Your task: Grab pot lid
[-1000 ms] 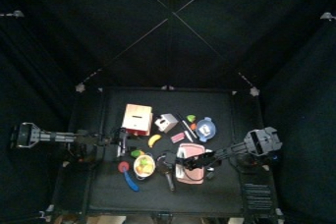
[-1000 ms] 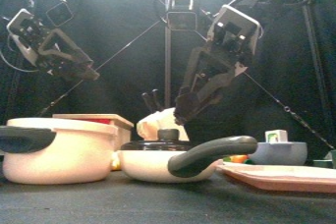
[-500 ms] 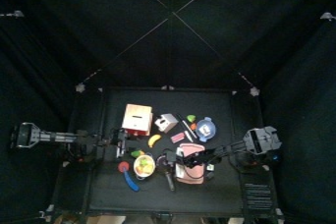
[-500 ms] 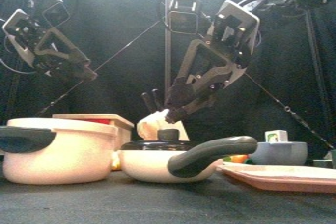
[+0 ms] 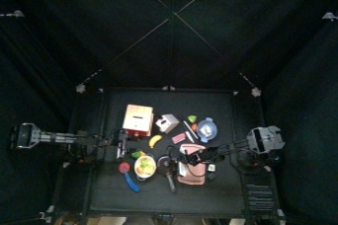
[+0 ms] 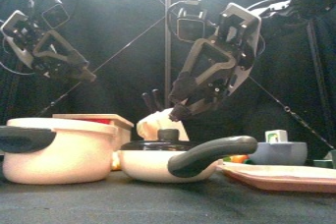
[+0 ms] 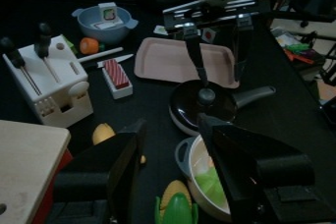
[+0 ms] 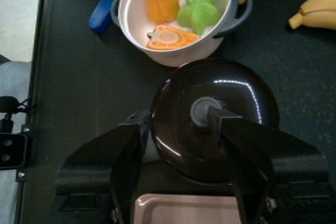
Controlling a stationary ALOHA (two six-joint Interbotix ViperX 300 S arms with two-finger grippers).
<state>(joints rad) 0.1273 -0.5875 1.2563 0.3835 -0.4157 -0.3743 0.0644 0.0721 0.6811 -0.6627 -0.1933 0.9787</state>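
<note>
The pot lid (image 8: 210,105) is black and round with a knob in its centre, and it rests on a cream-white pan (image 6: 164,161) with a long black handle. In the top view the pot lid (image 5: 193,153) lies near the table's middle. My right gripper (image 8: 197,135) hangs open above the lid, one jaw to each side of the knob and neither touching it. In the front view the right gripper (image 6: 164,108) is a short way above the pan. My left gripper (image 7: 178,147) stands open and holds nothing, over the table's left side (image 5: 122,146).
A white pot (image 8: 178,12) holding orange and green toy food stands beside the pan. A pink tray (image 7: 184,61) lies on the pan's other side. A banana (image 8: 315,10), a blue bowl (image 7: 105,17), a white knife block (image 7: 46,71) and a red-and-cream box (image 5: 136,118) crowd the table.
The right arm's wrist has swung a little while its gripper stays open above the pan. The left arm has shifted slightly.
</note>
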